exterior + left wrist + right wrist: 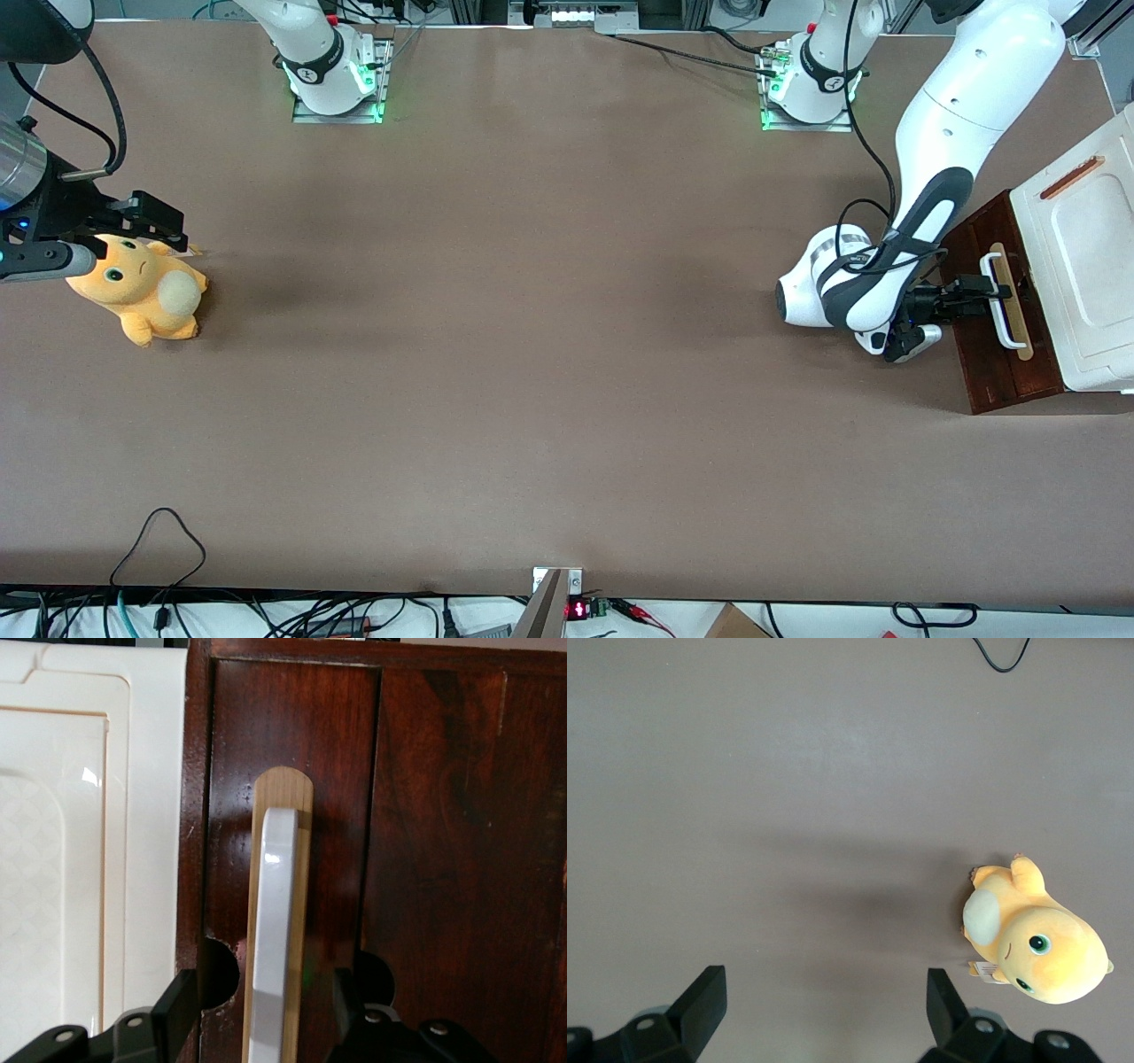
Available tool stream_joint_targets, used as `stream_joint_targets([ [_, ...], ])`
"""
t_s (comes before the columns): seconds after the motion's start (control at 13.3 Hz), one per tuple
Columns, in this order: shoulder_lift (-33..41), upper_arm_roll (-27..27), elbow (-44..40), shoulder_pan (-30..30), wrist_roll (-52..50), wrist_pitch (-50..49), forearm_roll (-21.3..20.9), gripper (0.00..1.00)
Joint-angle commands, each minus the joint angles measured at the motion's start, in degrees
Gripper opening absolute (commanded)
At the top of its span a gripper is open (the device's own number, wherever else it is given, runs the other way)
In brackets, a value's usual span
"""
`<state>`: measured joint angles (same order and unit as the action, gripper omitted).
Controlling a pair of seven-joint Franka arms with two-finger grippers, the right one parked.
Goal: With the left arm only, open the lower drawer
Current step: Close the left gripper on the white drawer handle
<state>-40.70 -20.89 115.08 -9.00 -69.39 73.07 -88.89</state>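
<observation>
The lower drawer (pixel 988 354) shows its dark reddish-brown wood front (pixel 443 859) at the working arm's end of the table, under the cabinet's white moulded top (pixel 1090 266). None of its pale inside shows. A white bar handle (pixel 1007 326) runs along a pale wood strip (pixel 283 788) on that front. The left arm (pixel 939 133) reaches down to it. Its gripper (pixel 999 290) is open, with one black finger (pixel 186 1001) on each side of the handle (pixel 275 904) and a gap between each finger and the bar.
An orange plush toy (pixel 142 292) lies on the brown table toward the parked arm's end, also seen in the right wrist view (pixel 1036 943). A black cable loop (pixel 159 532) lies near the table's front edge. The two arm bases (pixel 811 84) stand along the back edge.
</observation>
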Motion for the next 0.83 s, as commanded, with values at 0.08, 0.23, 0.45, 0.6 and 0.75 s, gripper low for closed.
stream_joint_targets([
  [0.08,-0.8,0.4,-0.5,-0.1,0.2,0.3,-1.6,0.60],
  [0.23,-0.8,0.4,-0.4,-0.2,0.3,0.4,-1.8,0.51],
  [0.45,-0.8,0.5,-0.4,-0.5,0.3,0.4,-2.2,0.49],
  [0.6,-0.8,0.5,-0.4,-0.6,0.3,0.4,-2.2,0.49],
  [0.75,-0.8,0.5,-0.5,-0.7,0.3,0.4,-2.3,0.40],
])
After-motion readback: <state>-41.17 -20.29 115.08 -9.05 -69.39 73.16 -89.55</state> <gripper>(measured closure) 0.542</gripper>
